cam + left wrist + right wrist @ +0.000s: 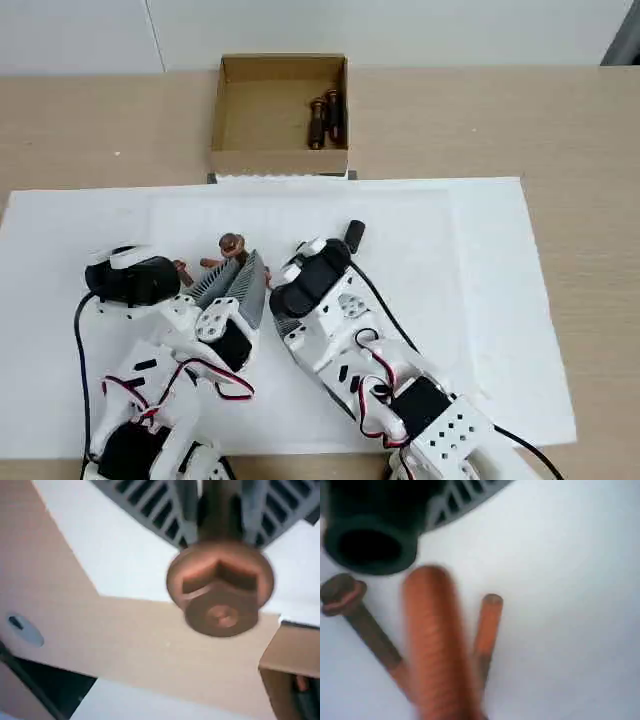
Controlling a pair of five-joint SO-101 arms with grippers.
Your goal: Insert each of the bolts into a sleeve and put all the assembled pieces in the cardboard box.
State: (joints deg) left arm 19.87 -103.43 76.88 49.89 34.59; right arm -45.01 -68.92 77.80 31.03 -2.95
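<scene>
Bolt (220, 587), copper-coloured, with a hex head on a round flange, is clamped by its shank between the left gripper's (218, 525) grey ribbed fingers (145, 502). In the high view it (232, 243) sits at the tip of the left gripper (243, 264), above the white sheet (450, 280).

Right gripper: a ribbed grey finger (465, 497) is pressed to a black sleeve (370, 542), a smooth tube with its open bore towards the lens; it looks gripped.

Just past the sleeve, loose bolts lie on the sheet: one with a flanged head (342, 594), one plain shank (487, 625), and a blurred threaded shank (435, 645); whether this last is lying or held, cannot tell.

Farther out, at the sheet's far edge, the cardboard box (215, 110) is square, shallow and open-topped. Two assembled pieces (325, 118), dark sleeves with copper heads, lie side by side against its right wall.

Wooden table (580, 130) beyond, matte and pale.
</scene>
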